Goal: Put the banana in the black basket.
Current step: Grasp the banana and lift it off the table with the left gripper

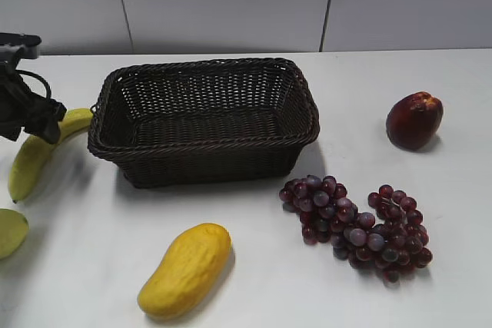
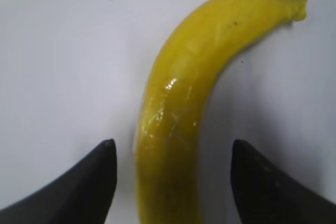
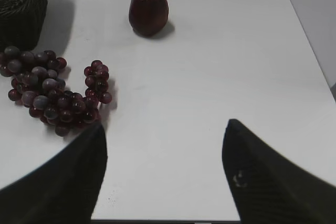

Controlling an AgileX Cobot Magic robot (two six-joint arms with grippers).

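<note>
The banana (image 1: 31, 160), long, curved and yellow-green, lies on the white table left of the black basket (image 1: 300, 140), its upper end near the basket's left rim. My left gripper (image 1: 38, 124) is low over the banana's middle. In the left wrist view the banana (image 2: 178, 114) runs between the two open fingers (image 2: 173, 153), with a gap on each side. The woven basket is empty. My right gripper (image 3: 164, 140) is open and empty above bare table; it does not show in the exterior view.
A plump orange-yellow mango-like fruit (image 1: 186, 270) lies in front of the basket. A bunch of dark grapes (image 1: 357, 224) lies at front right and a dark red apple (image 1: 414, 120) to the right. A pale green fruit (image 1: 9, 232) sits at the left edge.
</note>
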